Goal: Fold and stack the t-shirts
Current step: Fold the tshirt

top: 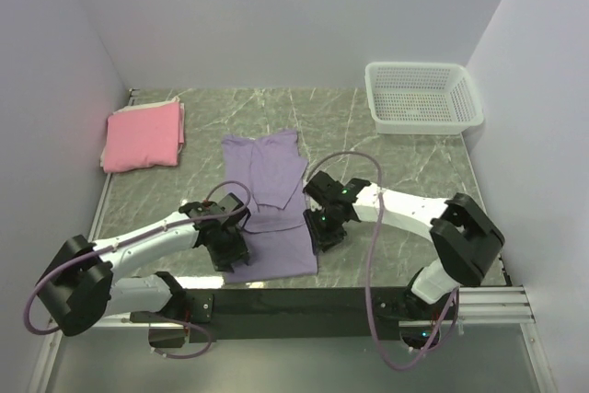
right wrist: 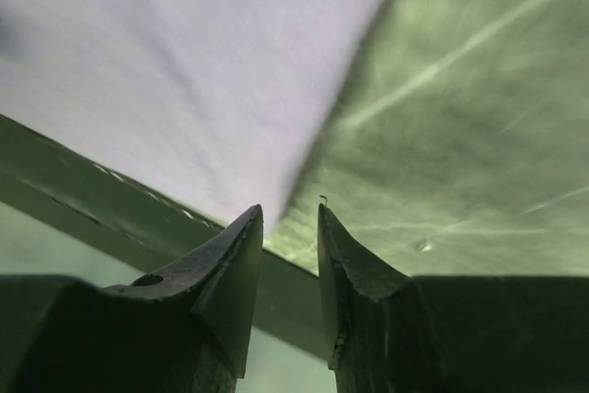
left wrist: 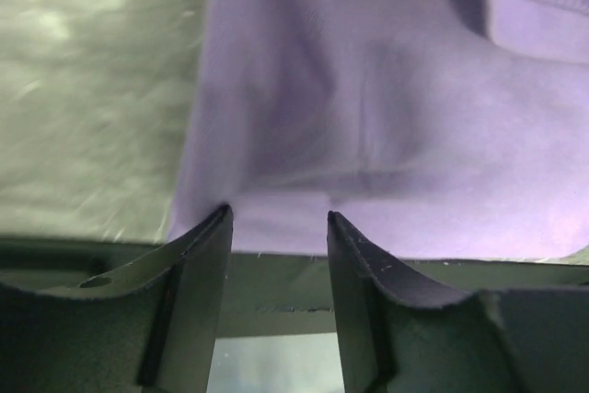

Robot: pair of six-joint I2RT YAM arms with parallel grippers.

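Between white walls (top: 276,16), a green marbled table (top: 414,158) carries the work. The pink t-shirt (top: 143,137) is already folded to a rectangle at the far left. A white mesh basket (top: 423,97) stands at the far right. The lavender t-shirt (top: 267,192) is laid lengthwise in the middle as a long narrow shape, partly folded over itself, with its hem at the near edge. The step in hand is judged to be the fold of that hem away towards the collar. The left gripper (top: 228,248) is set at the near left corner, its jaws parted, with the hem lying just at the tips and nothing caught between them. The right gripper (top: 324,227) is set at the near right corner, its jaws drawn close with a slim gap; no cloth is pinched there. For a clean fold, both corners should be taken well into the jaws at matching depth, with every layer included. The hem should then be lifted level, carried away at one pace and laid down square before release, so that no skew or crease is left.
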